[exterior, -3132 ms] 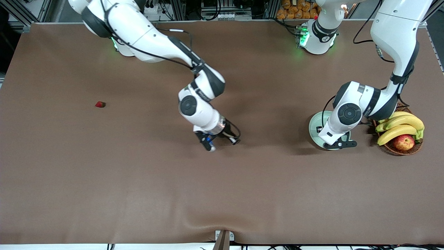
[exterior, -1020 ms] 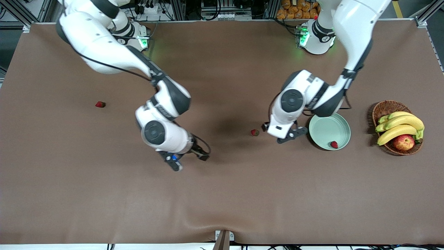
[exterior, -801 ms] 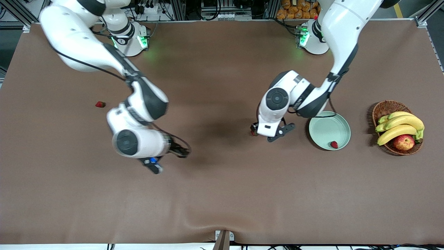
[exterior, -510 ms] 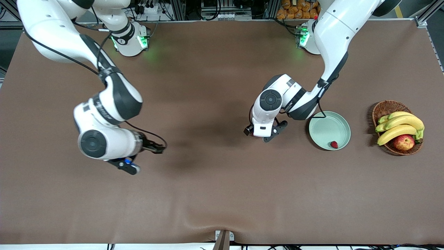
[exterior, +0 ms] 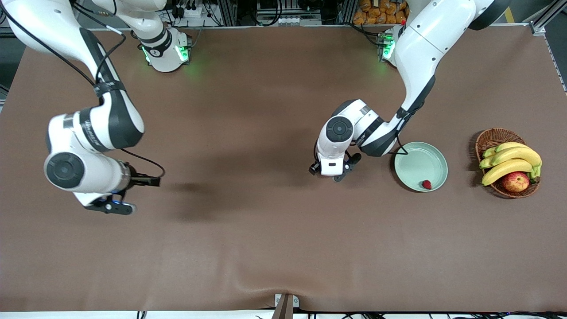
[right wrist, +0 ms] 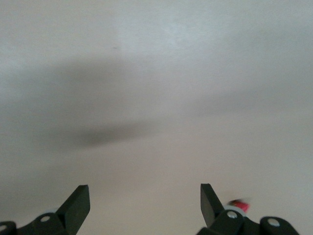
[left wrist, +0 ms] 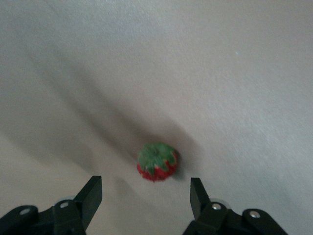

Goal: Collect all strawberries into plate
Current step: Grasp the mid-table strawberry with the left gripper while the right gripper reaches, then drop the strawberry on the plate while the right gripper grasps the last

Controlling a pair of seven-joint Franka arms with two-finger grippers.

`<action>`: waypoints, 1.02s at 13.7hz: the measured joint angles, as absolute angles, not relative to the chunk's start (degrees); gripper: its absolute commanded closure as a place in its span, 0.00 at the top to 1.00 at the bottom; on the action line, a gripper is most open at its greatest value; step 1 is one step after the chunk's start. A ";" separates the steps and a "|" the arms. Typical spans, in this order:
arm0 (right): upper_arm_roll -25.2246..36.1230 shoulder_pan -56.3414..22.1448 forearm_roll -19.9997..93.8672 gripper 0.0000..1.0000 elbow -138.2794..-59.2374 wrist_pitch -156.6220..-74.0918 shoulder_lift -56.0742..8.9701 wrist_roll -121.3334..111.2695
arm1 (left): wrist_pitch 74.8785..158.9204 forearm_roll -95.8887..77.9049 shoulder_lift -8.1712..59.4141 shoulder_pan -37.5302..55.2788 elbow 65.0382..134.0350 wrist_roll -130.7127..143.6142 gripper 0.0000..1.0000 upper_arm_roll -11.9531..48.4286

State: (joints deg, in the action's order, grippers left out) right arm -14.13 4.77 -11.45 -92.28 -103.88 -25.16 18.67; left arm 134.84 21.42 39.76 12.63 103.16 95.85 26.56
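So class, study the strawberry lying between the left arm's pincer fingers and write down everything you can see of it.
The strawberry is a small red berry with a dark green leafy cap turned up toward the left wrist camera, casting a soft shadow. It rests on the brown table cover, alone, touching nothing else. The left pincer is open, its fingers flanking the berry without contact.

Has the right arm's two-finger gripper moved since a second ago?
Yes. The right gripper has swung away from the round pale mint-green plate toward the right arm's end of the table.
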 measured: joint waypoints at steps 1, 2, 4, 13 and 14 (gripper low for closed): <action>-11.94 4.80 -11.39 1.00 -96.36 -106.25 -22.38 15.16 | 134.87 23.55 40.24 12.68 103.14 97.97 0.79 26.56; -9.63 4.84 -11.20 1.00 -100.62 -108.98 -19.63 11.85 | 134.92 24.64 40.64 12.73 103.11 99.28 0.78 26.56; -4.88 4.94 -10.87 1.00 -109.78 -115.15 -14.40 5.98 | 135.05 25.12 41.07 12.81 103.08 99.92 0.55 26.56; 7.97 5.06 -10.30 0.99 -138.64 -143.73 -7.38 -4.25 | 134.62 25.80 41.02 11.82 101.83 95.25 0.00 26.05; 8.59 5.06 -10.30 0.93 -141.19 -146.65 -7.38 -4.26 | 133.28 25.80 40.57 10.41 101.47 92.63 0.00 26.00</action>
State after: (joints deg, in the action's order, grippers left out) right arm 8.59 5.06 -10.30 -141.19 -146.65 -7.38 -4.26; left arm 133.28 25.80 40.57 10.41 101.47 92.63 26.00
